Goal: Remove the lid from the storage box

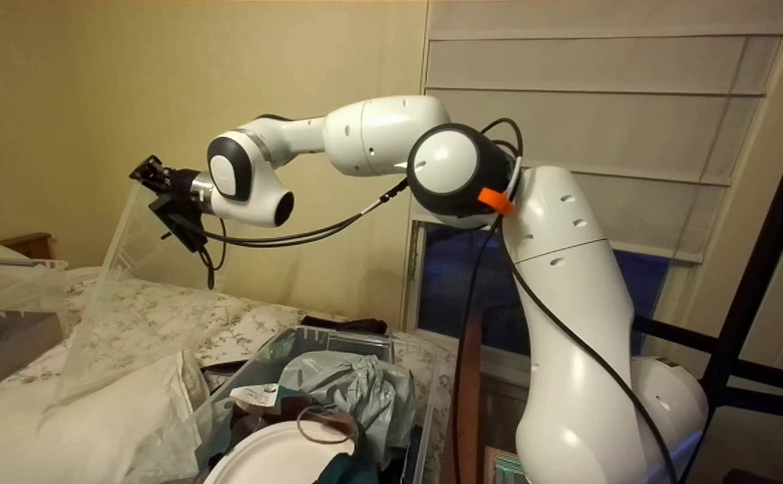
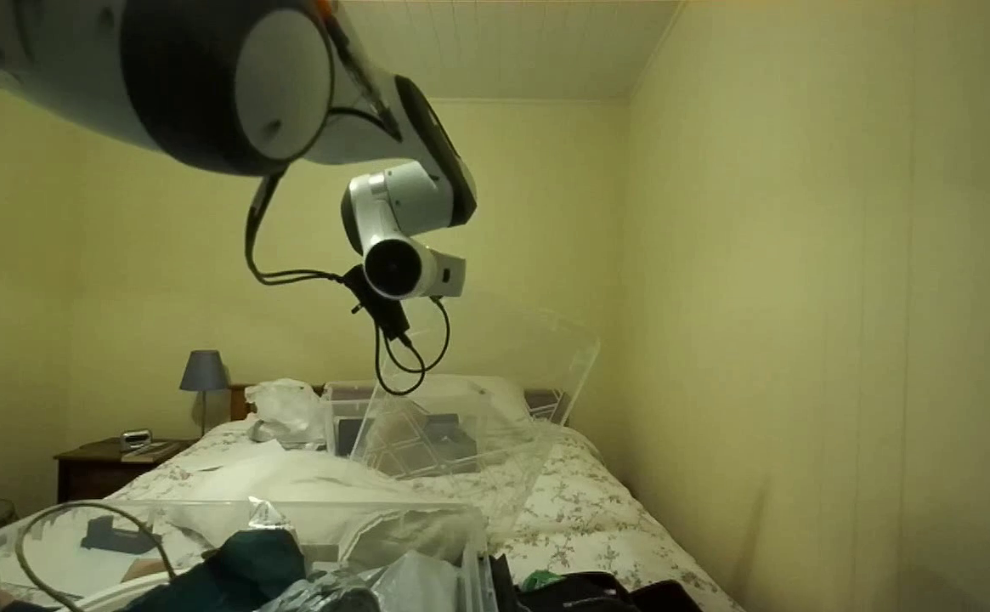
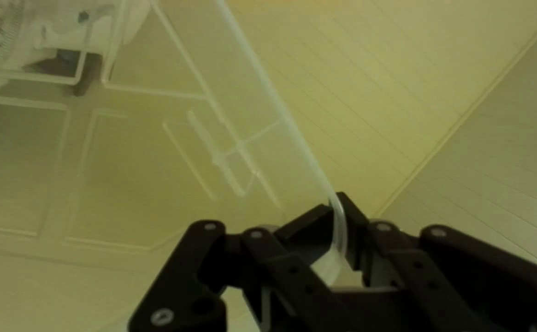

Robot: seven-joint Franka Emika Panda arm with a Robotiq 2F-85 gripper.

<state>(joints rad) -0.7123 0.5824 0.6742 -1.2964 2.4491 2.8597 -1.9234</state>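
Note:
The lid (image 1: 114,269) is a large clear plastic panel, held up and steeply tilted over the bed, apart from the box. It also shows in an exterior view (image 2: 503,442) and, with its ribs, in the wrist view (image 3: 194,152). My gripper (image 1: 146,169) is shut on the lid's rim at its upper end; in the wrist view the fingers (image 3: 338,212) pinch that rim. I cannot tell whether the lid's low end touches the white pillow. The storage box (image 1: 425,417) stands uncovered in both exterior views (image 2: 350,508), filled with a grey-green bag (image 1: 354,383), white plates (image 1: 277,457) and dark cloth.
A second clear bin (image 1: 48,289) stands farther along the bed (image 1: 236,329), behind the lid. A white pillow (image 1: 122,417) lies beside the storage box. Dark items (image 2: 596,595) lie at the box's side. A nightstand (image 2: 87,467) with a lamp (image 2: 204,371) stands beyond.

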